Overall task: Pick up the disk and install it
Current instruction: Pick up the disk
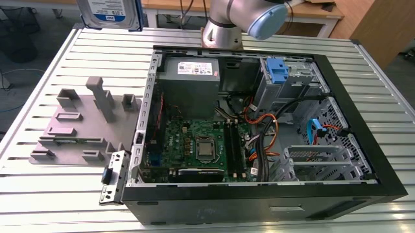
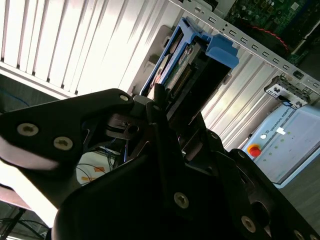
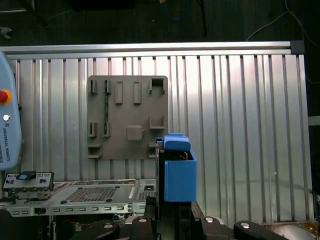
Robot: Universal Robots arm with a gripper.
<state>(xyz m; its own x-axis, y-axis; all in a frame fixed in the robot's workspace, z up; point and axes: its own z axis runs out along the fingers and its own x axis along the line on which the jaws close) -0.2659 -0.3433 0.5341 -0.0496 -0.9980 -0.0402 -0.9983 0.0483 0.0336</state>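
Gripper (image 2: 172, 107) closed on the disk (image 2: 192, 75); in the second wrist view the black fingers (image 2: 161, 132) clamp its near end, with the blue rail frame (image 2: 222, 50) running round the far end; disk seen edge-on here.

Exterior view: disk (image 1: 109, 13) at the far edge of the table (image 1: 39, 194), towards the exterior view's left; white-and-blue label faces the camera; top of the disk cut by the picture edge. Arm (image 1: 236, 19) rises behind the computer case (image 1: 363, 160). Case lies open on the table; inside it the power-supply box (image 1: 190, 73) at the far side, the motherboard (image 1: 194, 141) nearer, and a blue caddy (image 1: 277, 72) in the bay towards the exterior view's right. Grey holder (image 1: 77, 126) on the table just beside the case, on the exterior view's left; a green memory stick sits in its slots.

First wrist view looks down along the disk: blue rail frame (image 3: 179, 177) end-on over the slats, grey holder (image 3: 127, 117) flat beneath and just beside it; disk held clear of both holder and case.
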